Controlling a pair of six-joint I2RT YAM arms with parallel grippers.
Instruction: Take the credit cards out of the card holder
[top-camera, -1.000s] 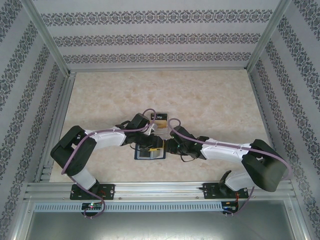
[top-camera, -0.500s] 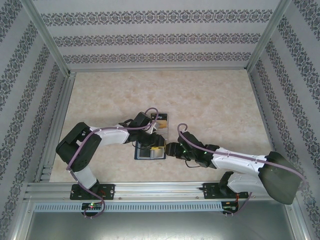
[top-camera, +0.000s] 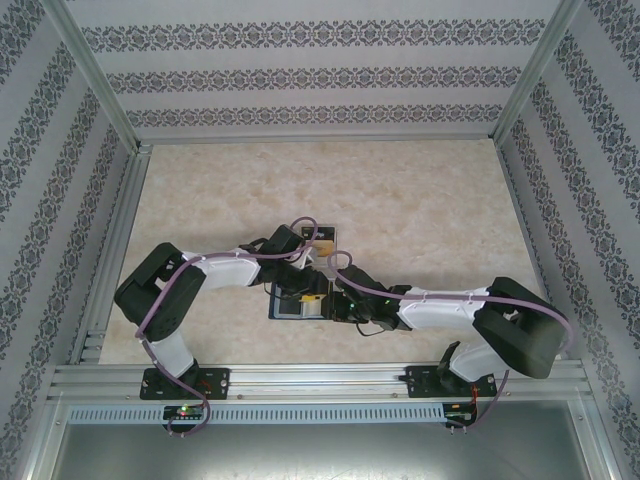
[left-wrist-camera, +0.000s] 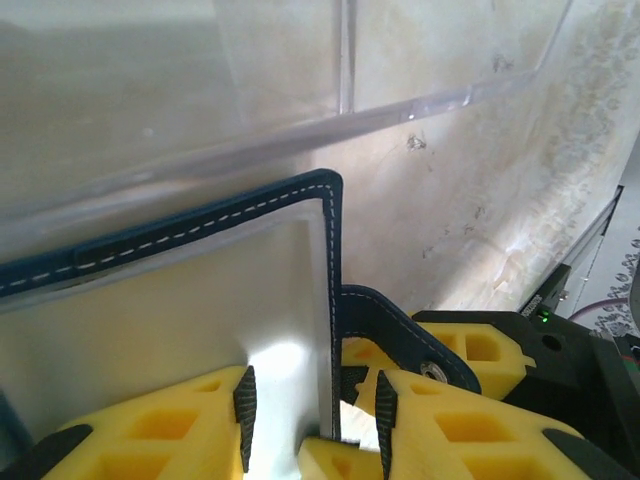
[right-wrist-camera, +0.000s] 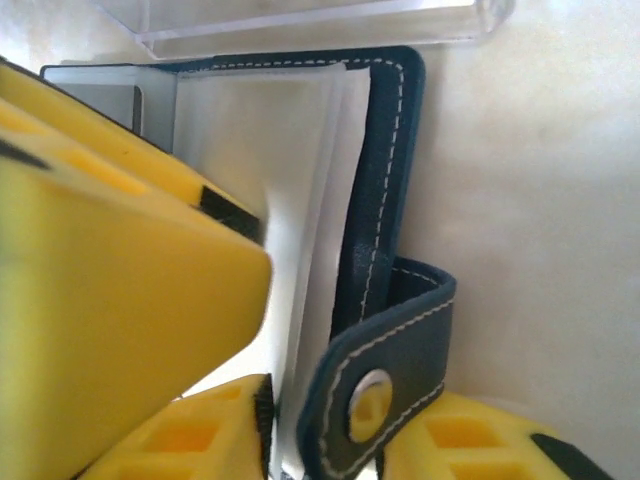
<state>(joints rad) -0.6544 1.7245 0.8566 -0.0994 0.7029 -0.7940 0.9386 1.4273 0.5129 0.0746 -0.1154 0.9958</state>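
Observation:
The card holder (top-camera: 288, 305), a navy stitched wallet, lies open on the table near the front. Its light inner panel (left-wrist-camera: 180, 310) faces up. My left gripper (left-wrist-camera: 312, 410) is open and straddles the wallet's right edge (left-wrist-camera: 334, 300), one finger over the panel and one off it. My right gripper (right-wrist-camera: 325, 430) reaches in from the right, open, with the wallet edge (right-wrist-camera: 385, 180) and the snap tab (right-wrist-camera: 390, 350) between its fingers. Pale sheets (right-wrist-camera: 320, 200) sit inside the wallet. A black card can be made out in the clear stand behind the wallet.
A clear acrylic stand (top-camera: 322, 237) sits just behind the wallet, its base (left-wrist-camera: 300, 90) close to the wallet's far edge. Both grippers crowd the same spot, with my left finger (right-wrist-camera: 100, 250) looming beside the right one. The marble tabletop (top-camera: 430, 200) stretches to the patterned walls.
My right arm drew back, then pushed left again, so its gripper now sits closer against the wallet's right edge. The left gripper has stayed over the wallet.

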